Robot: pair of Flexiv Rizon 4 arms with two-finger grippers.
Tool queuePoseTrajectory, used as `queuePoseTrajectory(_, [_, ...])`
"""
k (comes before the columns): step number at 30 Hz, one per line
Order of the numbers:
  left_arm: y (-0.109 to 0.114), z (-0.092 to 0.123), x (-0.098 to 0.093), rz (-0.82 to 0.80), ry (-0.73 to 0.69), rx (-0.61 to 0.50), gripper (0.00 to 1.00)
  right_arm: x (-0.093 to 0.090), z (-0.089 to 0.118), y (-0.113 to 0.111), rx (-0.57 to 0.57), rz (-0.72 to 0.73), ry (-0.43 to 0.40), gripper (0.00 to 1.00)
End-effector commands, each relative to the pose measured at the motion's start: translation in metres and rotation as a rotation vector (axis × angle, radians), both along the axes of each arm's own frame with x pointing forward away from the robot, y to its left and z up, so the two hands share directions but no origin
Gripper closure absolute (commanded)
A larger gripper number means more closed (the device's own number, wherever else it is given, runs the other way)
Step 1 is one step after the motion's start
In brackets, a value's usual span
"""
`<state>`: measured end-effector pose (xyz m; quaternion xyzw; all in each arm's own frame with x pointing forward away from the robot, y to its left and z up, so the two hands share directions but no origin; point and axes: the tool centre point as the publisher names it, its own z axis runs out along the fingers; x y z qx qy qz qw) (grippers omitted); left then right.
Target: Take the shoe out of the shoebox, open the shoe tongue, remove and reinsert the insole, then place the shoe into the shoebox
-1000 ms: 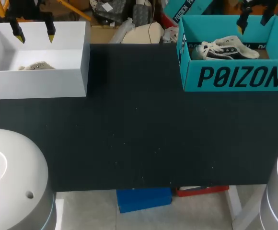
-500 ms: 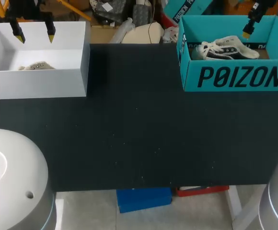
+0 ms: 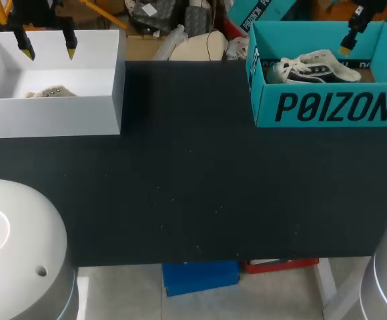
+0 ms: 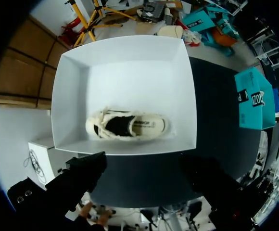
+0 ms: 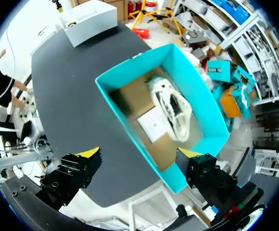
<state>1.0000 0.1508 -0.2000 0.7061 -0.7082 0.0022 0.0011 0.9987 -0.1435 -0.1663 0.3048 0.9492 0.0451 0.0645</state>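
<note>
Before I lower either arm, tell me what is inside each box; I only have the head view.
Observer: The white box holds one cream shoe, opening up, close to one long wall.
Operator: Now the teal box.
Observer: In the teal box a white sheet lies on the brown floor beside the pale shoe.
Operator: Report the right fingers.
Observer: The right fingers are open and hold nothing.

Robotics lab, black robot worktable [image 3: 200, 193]
</note>
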Motion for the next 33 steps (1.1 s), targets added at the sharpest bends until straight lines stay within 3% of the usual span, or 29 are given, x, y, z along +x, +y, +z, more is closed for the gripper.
queuePoseTrajectory(1, [0.000,0.000,0.000,0.001,0.001,0.002,0.00,0.000,-0.001,0.000,0.000,-0.001,-0.001,0.00])
queuePoseTrajectory(12, [0.000,0.000,0.000,0.001,0.001,0.002,0.00,0.000,-0.001,0.000,0.000,-0.001,-0.001,0.00])
queuePoseTrajectory(15, [0.000,0.000,0.000,0.001,0.001,0.002,0.00,0.010,-0.010,-0.005,0.029,0.020,-0.028,0.00])
queuePoseTrajectory(23, [0.000,0.000,0.000,0.001,0.001,0.002,0.00,0.050,-0.038,-0.008,0.050,0.238,0.074,0.00])
queuePoseTrajectory(24, [0.000,0.000,0.000,0.001,0.001,0.002,0.00,0.056,-0.040,-0.008,0.046,0.258,0.079,0.04])
queuePoseTrajectory(25, [0.000,0.000,0.000,0.001,0.001,0.002,0.00,0.061,-0.041,-0.010,0.049,0.262,0.079,0.36])
queuePoseTrajectory(26, [0.000,0.000,0.000,0.001,0.001,0.002,0.00,0.065,-0.042,-0.011,0.050,0.276,0.085,0.52])
queuePoseTrajectory(33, [0.000,0.000,0.000,0.001,0.001,0.002,0.00,0.104,-0.066,-0.015,0.028,0.359,0.134,0.64])
